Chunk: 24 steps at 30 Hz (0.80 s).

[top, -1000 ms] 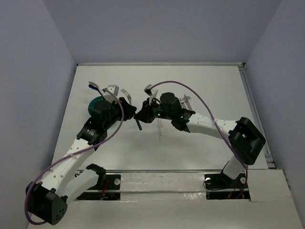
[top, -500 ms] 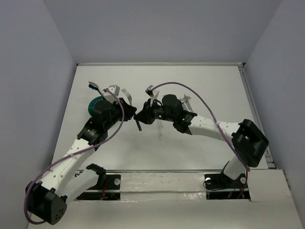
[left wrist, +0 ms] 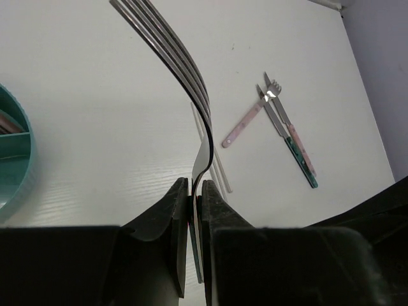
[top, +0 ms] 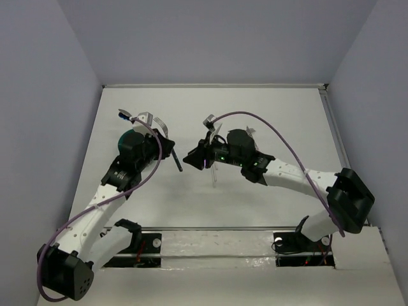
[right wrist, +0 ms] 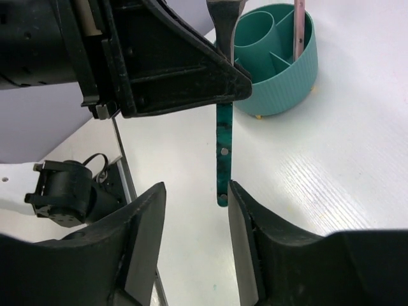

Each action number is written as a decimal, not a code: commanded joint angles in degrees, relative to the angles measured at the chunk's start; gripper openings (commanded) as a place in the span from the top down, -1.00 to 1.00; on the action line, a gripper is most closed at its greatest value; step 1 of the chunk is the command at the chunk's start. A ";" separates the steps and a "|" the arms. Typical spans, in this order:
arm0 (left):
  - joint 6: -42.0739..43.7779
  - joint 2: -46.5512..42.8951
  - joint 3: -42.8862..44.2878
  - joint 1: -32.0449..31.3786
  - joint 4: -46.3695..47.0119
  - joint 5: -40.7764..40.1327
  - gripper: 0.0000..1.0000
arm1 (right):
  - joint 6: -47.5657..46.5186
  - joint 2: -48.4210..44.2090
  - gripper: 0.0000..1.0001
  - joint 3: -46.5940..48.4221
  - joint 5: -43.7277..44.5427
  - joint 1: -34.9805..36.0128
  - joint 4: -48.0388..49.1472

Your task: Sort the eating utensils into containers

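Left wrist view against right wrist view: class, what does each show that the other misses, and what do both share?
Only left wrist: the tines of the fork, plus a pink-handled piece and a green-handled knife lying loose on the table. Only right wrist: the fork's green handle end, the open right claw, and a pink handle standing in the cup. Both: the teal cup and the fork gripped by the left claw.
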 commanded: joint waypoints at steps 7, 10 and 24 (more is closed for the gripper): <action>2.93 -2.11 3.98 5.52 0.38 -8.76 1.00 | -1.96 -7.64 -0.08 -5.83 2.17 0.35 1.82; 2.84 -4.57 4.42 7.46 -1.10 -12.97 1.00 | -2.92 -10.71 -0.07 -9.51 5.07 0.35 1.73; 10.46 -4.24 2.05 7.98 14.33 -40.48 1.00 | -3.36 -23.89 -0.08 -18.92 11.58 0.35 2.60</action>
